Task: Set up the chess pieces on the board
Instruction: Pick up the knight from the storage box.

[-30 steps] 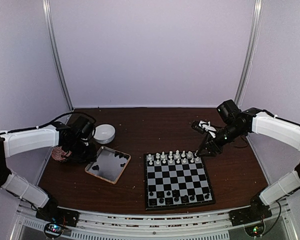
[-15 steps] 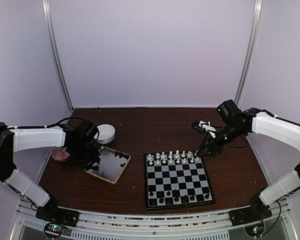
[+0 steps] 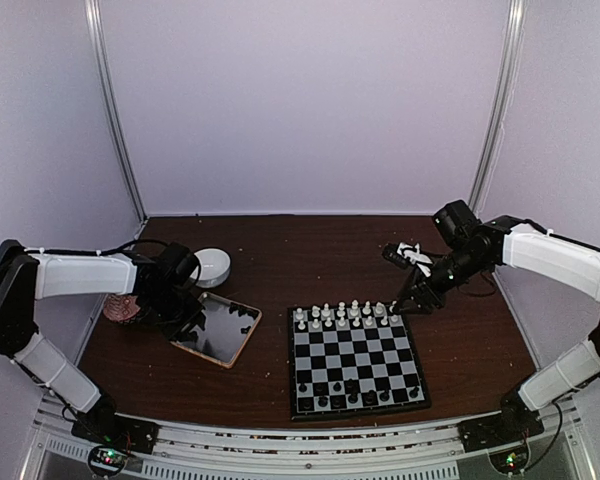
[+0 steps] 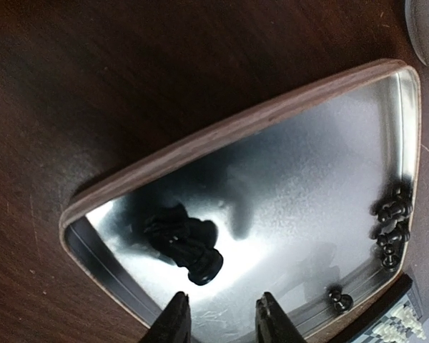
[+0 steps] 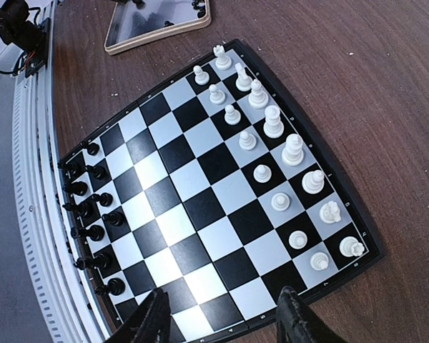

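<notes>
While the left gripper (image 4: pixel 222 323) hangs with fingers apart over the tray (image 4: pixel 222 134), a heap of black chess pieces (image 4: pixel 188 243) lies just beyond them. The right gripper (image 5: pixel 225 321), also spread, hovers at the board (image 5: pixel 200 207) edge. On it, white pieces (image 5: pixel 272 121) fill two rows.

Board (image 5: pixel 200 207): black and light-grey checks, thin black border. White chess pieces (image 5: pixel 273 123): plain matt white. Black chess pieces (image 5: pixel 114 288): glossy black. Tray (image 4: pixel 229 132): brown wood-grain rim, silvery reflective floor with dark smudgy reflections. Tabletop (image 3: pixel 310 255): dark reddish-brown wood. Bowl (image 3: pixel 212 266): white. Left arm (image 3: pixel 75 275) and right arm (image 3: pixel 555 255): white shells, black joints. Walls (image 3: pixel 300 100): pale lilac.
</notes>
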Available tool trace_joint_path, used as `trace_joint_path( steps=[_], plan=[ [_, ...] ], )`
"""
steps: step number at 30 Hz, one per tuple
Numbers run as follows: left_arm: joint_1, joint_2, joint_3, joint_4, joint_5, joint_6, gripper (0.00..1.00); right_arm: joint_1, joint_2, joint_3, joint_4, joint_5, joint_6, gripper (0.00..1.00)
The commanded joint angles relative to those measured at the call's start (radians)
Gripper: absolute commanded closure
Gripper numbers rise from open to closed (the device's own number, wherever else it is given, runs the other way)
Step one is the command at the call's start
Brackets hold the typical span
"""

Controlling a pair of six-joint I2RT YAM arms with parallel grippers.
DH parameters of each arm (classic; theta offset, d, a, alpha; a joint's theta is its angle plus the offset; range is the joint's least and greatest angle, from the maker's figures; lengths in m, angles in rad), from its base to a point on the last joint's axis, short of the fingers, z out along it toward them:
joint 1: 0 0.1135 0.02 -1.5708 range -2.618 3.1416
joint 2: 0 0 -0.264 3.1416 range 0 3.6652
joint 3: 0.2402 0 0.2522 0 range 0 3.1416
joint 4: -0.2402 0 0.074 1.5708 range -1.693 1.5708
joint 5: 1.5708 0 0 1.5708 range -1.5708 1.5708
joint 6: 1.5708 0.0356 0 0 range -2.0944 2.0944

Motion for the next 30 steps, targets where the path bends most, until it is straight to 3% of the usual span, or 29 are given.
trace_joint_path(
  steps=[1,23,30],
  plan=[
    [0.021,0.019,-0.021,0.067,0.039,-0.034,0.68,0.0,0.006,0.018,-0.016,-0.015,-0.01,0.49],
    [0.113,0.089,-0.034,0.108,0.118,-0.005,0.69,0.0,0.035,0.023,-0.035,-0.023,-0.025,0.49],
    [0.126,0.1,-0.009,0.053,0.125,0.008,0.73,0.001,0.039,0.026,-0.042,-0.027,-0.03,0.49]
  ],
)
